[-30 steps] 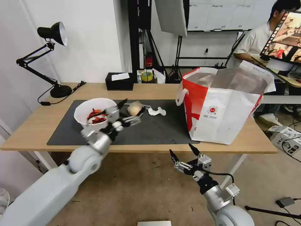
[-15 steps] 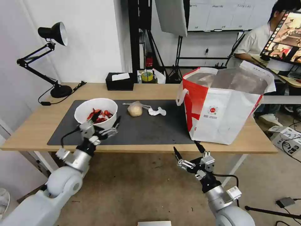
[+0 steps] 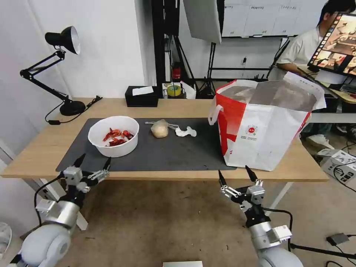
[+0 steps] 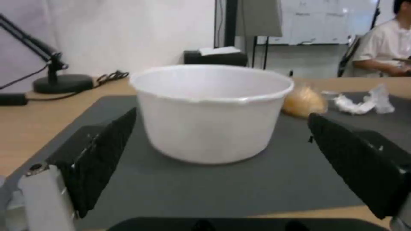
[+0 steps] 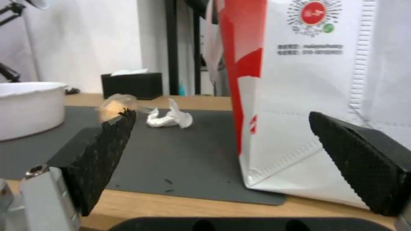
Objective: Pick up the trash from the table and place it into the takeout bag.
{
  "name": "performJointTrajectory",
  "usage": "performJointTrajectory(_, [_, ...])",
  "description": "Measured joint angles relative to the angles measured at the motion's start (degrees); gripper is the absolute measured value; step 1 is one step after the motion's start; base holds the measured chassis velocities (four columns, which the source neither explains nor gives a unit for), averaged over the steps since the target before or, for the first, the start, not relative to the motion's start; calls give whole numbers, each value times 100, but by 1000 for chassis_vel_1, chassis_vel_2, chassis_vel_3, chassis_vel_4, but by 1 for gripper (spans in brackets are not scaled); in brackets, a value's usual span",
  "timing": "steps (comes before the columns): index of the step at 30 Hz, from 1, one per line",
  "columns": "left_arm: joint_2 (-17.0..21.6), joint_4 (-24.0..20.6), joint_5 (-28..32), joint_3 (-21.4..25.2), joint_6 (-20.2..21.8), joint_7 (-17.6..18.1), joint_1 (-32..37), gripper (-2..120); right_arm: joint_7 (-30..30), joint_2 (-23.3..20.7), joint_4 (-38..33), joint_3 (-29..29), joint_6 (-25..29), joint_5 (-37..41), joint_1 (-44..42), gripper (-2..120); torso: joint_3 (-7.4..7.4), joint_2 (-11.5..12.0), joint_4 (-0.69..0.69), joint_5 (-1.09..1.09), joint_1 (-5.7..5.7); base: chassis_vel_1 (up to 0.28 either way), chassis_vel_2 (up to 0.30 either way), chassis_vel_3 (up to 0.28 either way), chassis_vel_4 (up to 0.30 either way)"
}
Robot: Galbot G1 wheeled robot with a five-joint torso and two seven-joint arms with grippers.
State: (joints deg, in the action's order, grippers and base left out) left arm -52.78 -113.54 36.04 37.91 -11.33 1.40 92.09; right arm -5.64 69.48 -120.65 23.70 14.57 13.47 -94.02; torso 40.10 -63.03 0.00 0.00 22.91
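Observation:
A white round bowl [image 3: 113,135] [image 4: 212,110] of red crayfish shells sits on the dark mat [image 3: 174,152] of the light-wood table [image 3: 33,154]. Right of it lie a knotted clear bag with a beige lump [image 3: 160,128] [image 5: 115,105] and a crumpled white tissue [image 3: 185,131] [image 5: 170,118]. The white-and-red takeout bag [image 3: 259,126] [image 5: 317,96] stands open on the table's right end. My left gripper [image 3: 92,167] hangs open at the table's front edge, in front of the bowl. My right gripper [image 3: 237,178] is open just below the front edge, near the bag.
A black tissue box [image 3: 141,96] sits at the back edge, and a tape roll [image 3: 173,90] is behind the table. A black desk lamp [image 3: 61,66] stands at the back left. Cardboard boxes [image 3: 339,163] and cables lie on the floor to the right.
My left arm has pulled back from over the bowl and mat, down to the table's front edge. The right gripper has drifted slightly right and up.

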Motion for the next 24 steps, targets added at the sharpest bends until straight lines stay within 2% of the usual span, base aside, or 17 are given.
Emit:
performJointTrajectory(7, [-142,73,-65,278,-5,-5,338,100,-220,-9,25,37,160,-23,-144,100,0,0,0,0,0,0,0,0,0])
performJointTrajectory(14, [-249,107,-75,291,-16,-36,381,100,-273,4,0,32,145,8,-200,100,0,0,0,0,0,0,0,0,0])
performJointTrajectory(24, [-202,106,8,269,5,-73,330,100,-260,7,-5,-13,110,21,-209,100,0,0,0,0,1,0,0,0,0])
